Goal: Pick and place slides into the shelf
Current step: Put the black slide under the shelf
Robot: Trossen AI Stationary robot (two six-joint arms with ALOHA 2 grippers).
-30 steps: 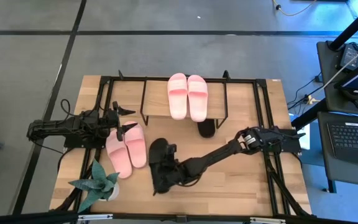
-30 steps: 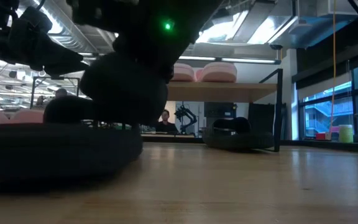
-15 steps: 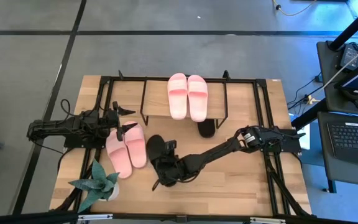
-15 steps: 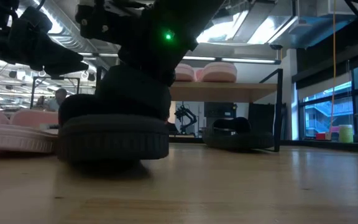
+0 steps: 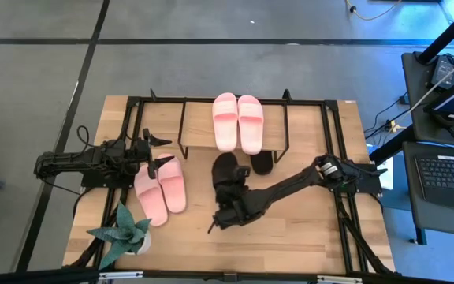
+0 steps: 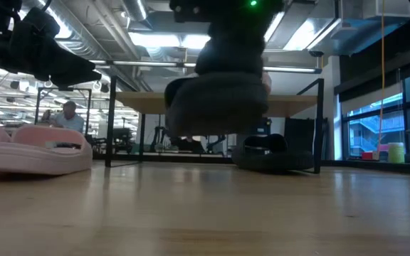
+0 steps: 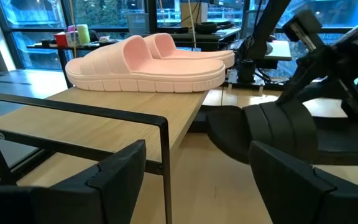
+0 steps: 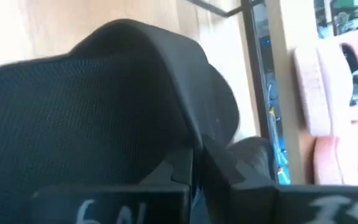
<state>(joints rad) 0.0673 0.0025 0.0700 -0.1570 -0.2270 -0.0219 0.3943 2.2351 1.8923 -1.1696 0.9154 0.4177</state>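
Right gripper [image 5: 228, 207] reaches across the table [image 5: 306, 229] from the right side, jaws clamped on 1 black slide [image 5: 226, 175], which it holds off the wood just in front of the shelf [image 5: 164, 118]; the low view shows the slide [image 6: 216, 99] hanging clear of the tabletop with light under its sole. The right wrist view is filled by the black strap and foam of that slide, with the gripper's fingers [image 8: 166, 180] pressed against it. A 2nd black slide [image 5: 262, 162] sits on the table under the shelf's front edge, toe poking out, just beside the held one; in the low view it rests at the right end of the lower level [image 6: 272, 153]. 1 pink pair [image 5: 238, 121] lies side by side on the shelf's top board, at about its middle; the left wrist view shows the same pair [image 7: 145, 62] flat on the board. A 2nd pink pair [image 5: 160, 188] lies on the table to the left of the shelf, nearer the front. Left gripper [image 5: 158, 150] hangs at that pair's far end, beside the shelf's left front post, jaws spread wide and holding nothing; the left wrist view shows its 2 dark fingers [image 7: 104, 177] well apart. A potted plant [image 5: 122, 233] stands at the table's near left corner.
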